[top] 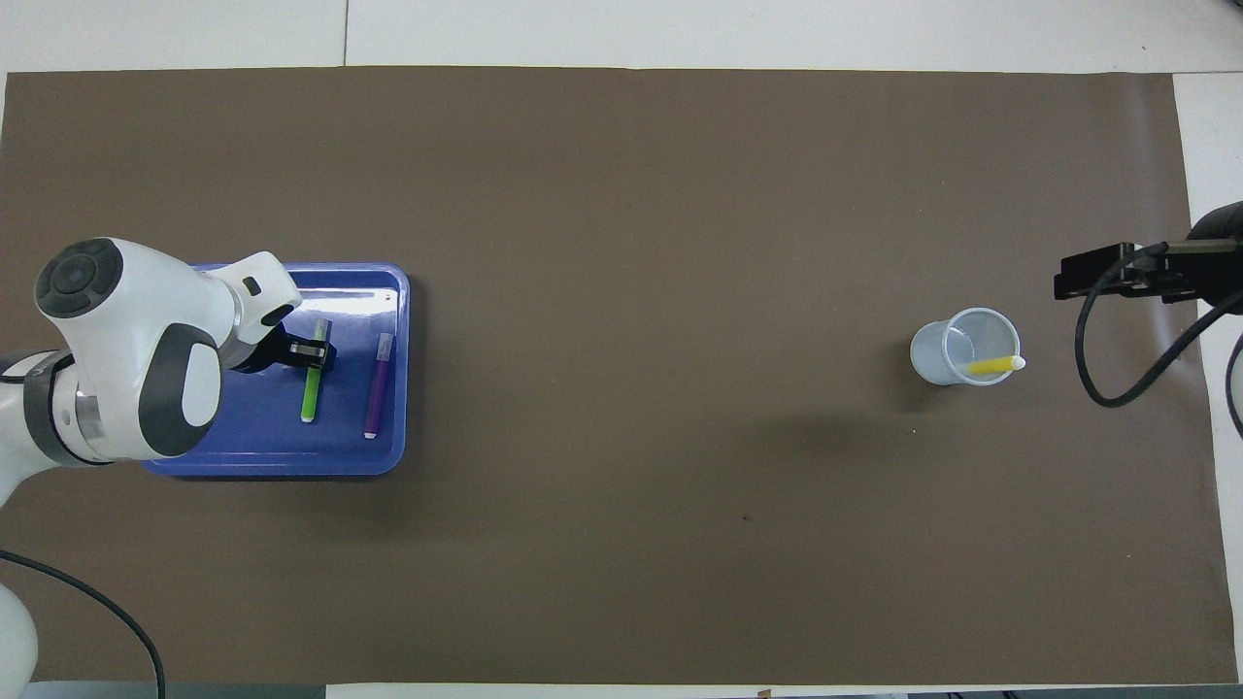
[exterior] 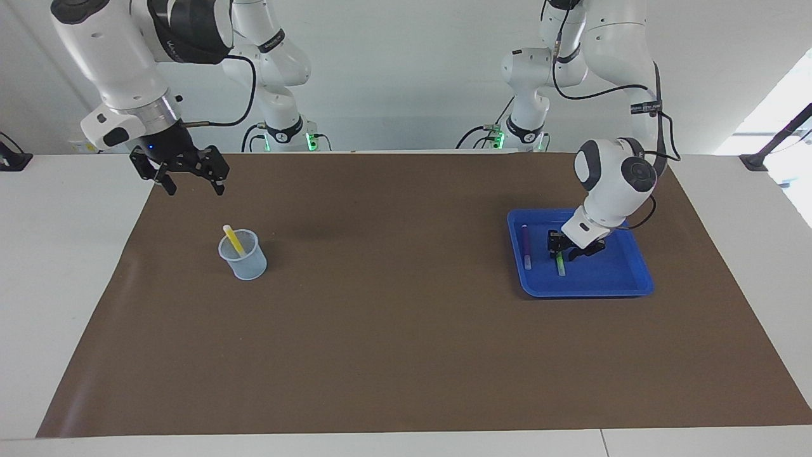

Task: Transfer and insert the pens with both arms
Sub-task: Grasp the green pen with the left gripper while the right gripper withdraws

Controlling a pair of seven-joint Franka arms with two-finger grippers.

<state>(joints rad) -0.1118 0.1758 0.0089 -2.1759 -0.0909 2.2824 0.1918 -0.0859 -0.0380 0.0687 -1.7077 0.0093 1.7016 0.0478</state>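
Observation:
The green pen (exterior: 561, 264) (top: 311, 388) and the purple pen (exterior: 526, 247) (top: 377, 386) lie side by side in a blue tray (exterior: 609, 279) (top: 252, 447) at the left arm's end of the table. My left gripper (exterior: 561, 249) (top: 313, 351) is down in the tray, closing on the green pen, which still lies flat. The yellow pen (exterior: 233, 240) (top: 992, 365) leans in a clear plastic cup (exterior: 243, 255) (top: 966, 347) at the right arm's end. My right gripper (exterior: 193, 185) (top: 1107, 274) hangs open and empty in the air beside the cup, over the mat's edge.
A brown mat (exterior: 406, 317) covers the table, with white tabletop showing around it. Black cables hang from both arms.

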